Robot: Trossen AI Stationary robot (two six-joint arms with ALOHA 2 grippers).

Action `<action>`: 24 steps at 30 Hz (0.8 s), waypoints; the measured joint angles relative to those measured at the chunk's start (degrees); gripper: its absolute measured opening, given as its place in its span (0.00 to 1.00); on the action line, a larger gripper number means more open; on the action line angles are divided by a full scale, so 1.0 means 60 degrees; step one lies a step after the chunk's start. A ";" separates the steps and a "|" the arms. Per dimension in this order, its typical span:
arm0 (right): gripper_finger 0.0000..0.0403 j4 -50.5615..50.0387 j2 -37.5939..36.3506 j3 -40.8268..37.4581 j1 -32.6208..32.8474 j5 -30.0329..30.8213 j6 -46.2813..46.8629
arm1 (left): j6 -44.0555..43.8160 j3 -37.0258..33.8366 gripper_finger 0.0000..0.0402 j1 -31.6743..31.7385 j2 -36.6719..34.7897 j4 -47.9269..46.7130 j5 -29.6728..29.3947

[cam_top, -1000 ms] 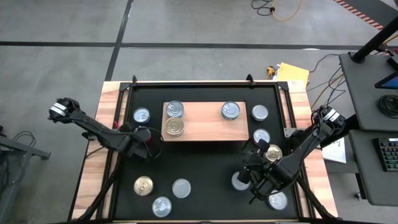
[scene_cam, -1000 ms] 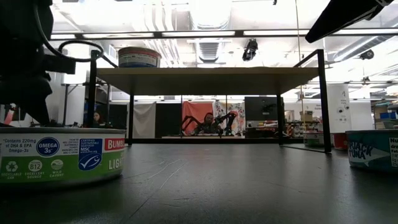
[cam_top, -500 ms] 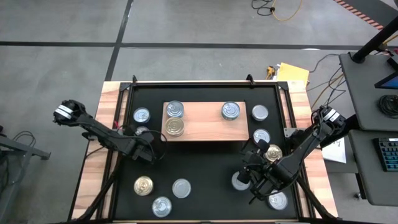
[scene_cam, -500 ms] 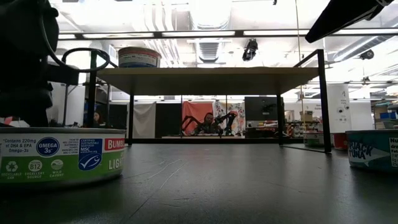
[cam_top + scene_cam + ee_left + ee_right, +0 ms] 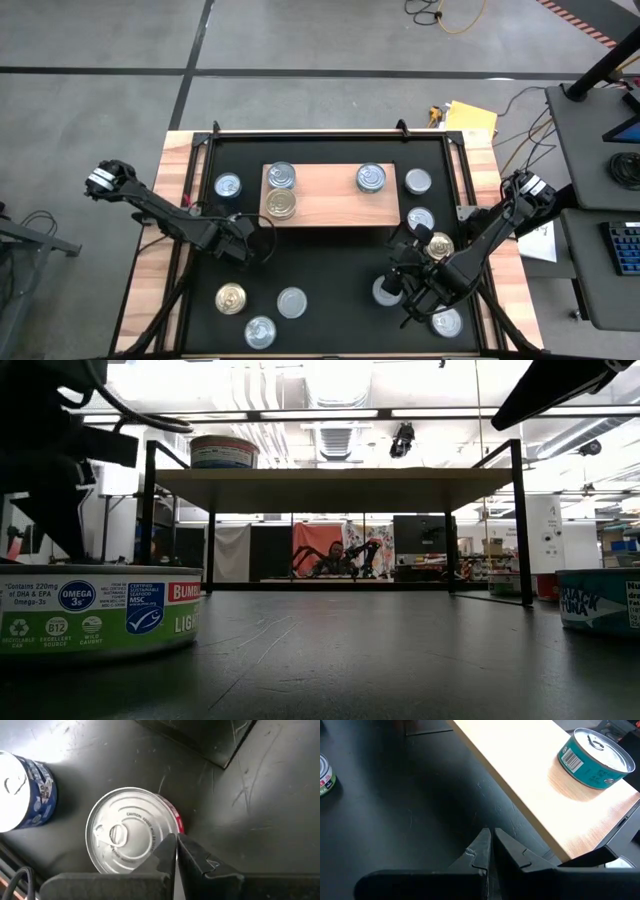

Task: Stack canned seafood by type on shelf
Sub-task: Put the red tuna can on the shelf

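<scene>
1. The left gripper (image 5: 243,247) hangs over the black mat just left of the shelf (image 5: 330,207), jaws together and empty, above a red-labelled can (image 5: 131,836).
2. Judged step: lining up to pick that can; the jaws must part first.
3. The right gripper (image 5: 410,283) waits near the front right, jaws together, holding nothing.
4. The shelf carries a can, another can behind it and a teal can (image 5: 596,757).
5. A blue-labelled can (image 5: 22,791) stands close and may crowd the grasp.
</scene>
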 joint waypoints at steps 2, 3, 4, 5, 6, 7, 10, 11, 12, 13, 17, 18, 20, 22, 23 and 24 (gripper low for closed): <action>0.03 0.0010 -0.0001 -0.0012 0.0000 0.0000 0.0002 | -0.0028 -0.0108 0.00 0.0000 0.0000 -0.0015 -0.0116; 0.03 0.0015 0.0002 -0.0022 0.0000 0.0000 0.0015 | -0.0071 -0.0213 0.00 0.0000 0.0000 -0.0038 -0.0112; 0.03 0.0016 0.0000 -0.0034 0.0000 -0.0004 0.0027 | -0.0084 -0.0347 0.00 0.0000 0.0000 -0.0063 -0.0109; 0.03 0.0016 0.0002 -0.0043 0.0000 -0.0004 0.0029 | -0.0090 -0.0471 0.00 -0.0007 0.0000 -0.0061 -0.0108; 0.03 0.0015 0.0002 -0.0046 0.0000 -0.0004 0.0029 | -0.0091 -0.0597 0.00 -0.0017 0.0000 0.0018 -0.0123; 0.03 0.0018 -0.0002 -0.0053 0.0000 -0.0004 0.0029 | -0.0093 -0.0747 0.00 -0.0015 0.0000 0.0168 -0.0129; 0.03 0.0018 0.0002 -0.0053 0.0000 -0.0007 0.0029 | -0.0093 -0.1044 0.00 -0.0022 -0.0019 0.0686 -0.0138; 0.03 0.0018 0.0002 -0.0053 0.0000 -0.0006 0.0029 | -0.0097 -0.1060 0.00 -0.0024 -0.0025 0.0762 -0.0102; 0.03 0.0018 0.0002 -0.0053 0.0000 -0.0009 0.0029 | -0.0105 -0.1052 0.00 -0.0052 -0.0025 0.0809 -0.0042; 0.03 0.0018 0.0002 -0.0053 0.0000 -0.0019 0.0029 | -0.0108 -0.1018 0.00 -0.0078 -0.0025 0.0834 0.0014; 0.03 0.0022 0.0002 -0.0056 0.0000 -0.0073 0.0033 | 0.0013 -0.0788 0.00 -0.0353 -0.0018 0.1009 0.0651; 0.03 0.0022 0.0000 -0.0055 0.0000 -0.0080 0.0033 | 0.0020 -0.0736 0.00 -0.0422 -0.0018 0.1013 0.0825; 0.03 0.0028 0.0002 -0.0054 0.0004 -0.0080 0.0033 | 0.0009 -0.0637 0.00 -0.0564 -0.0013 0.1015 0.1177; 0.03 0.0029 0.0002 -0.0055 0.0004 -0.0078 0.0033 | 0.0009 -0.0542 0.00 -0.0758 -0.0007 0.1111 0.1432; 0.03 0.0033 0.0001 -0.0055 0.0004 -0.0079 0.0033 | 0.0009 -0.0505 0.00 -0.0871 -0.0003 0.1202 0.1514; 0.03 0.0033 0.0001 -0.0057 0.0004 -0.0080 0.0033 | 0.0009 -0.0480 0.00 -0.0981 0.0000 0.1328 0.1575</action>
